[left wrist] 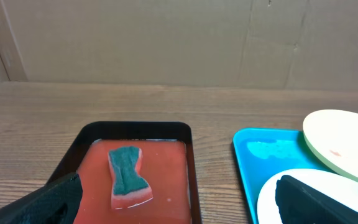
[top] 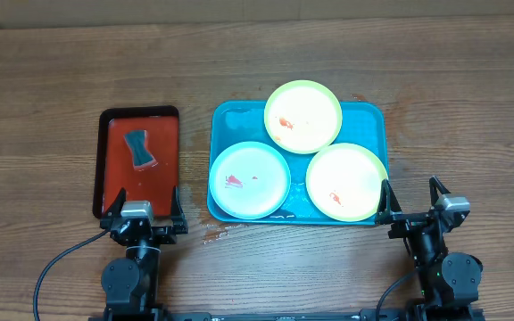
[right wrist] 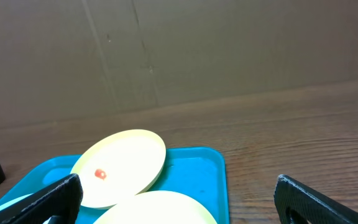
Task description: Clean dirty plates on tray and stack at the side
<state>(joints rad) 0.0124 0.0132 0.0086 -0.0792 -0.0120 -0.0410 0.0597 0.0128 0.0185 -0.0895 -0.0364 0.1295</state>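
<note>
The turquoise tray (top: pixel 230 120) holds three dirty plates with red smears: a yellow-green plate (top: pixel 303 116) propped on its far rim, a second yellow-green plate (top: pixel 345 181) at front right, and a light blue plate (top: pixel 250 180) at front left. My left gripper (top: pixel 145 211) is open and empty at the near end of the red tray. My right gripper (top: pixel 410 204) is open and empty just right of the turquoise tray's front corner. The right wrist view shows both yellow-green plates (right wrist: pixel 120 167) (right wrist: pixel 160 210) on the tray (right wrist: pixel 197 171).
A smaller red tray (top: pixel 166 143) with a black rim lies left of the turquoise tray and holds a teal-and-pink sponge (top: pixel 139 149), also in the left wrist view (left wrist: pixel 128 175). Small wet spots (top: pixel 212 234) lie on the wooden table by the turquoise tray's front left corner.
</note>
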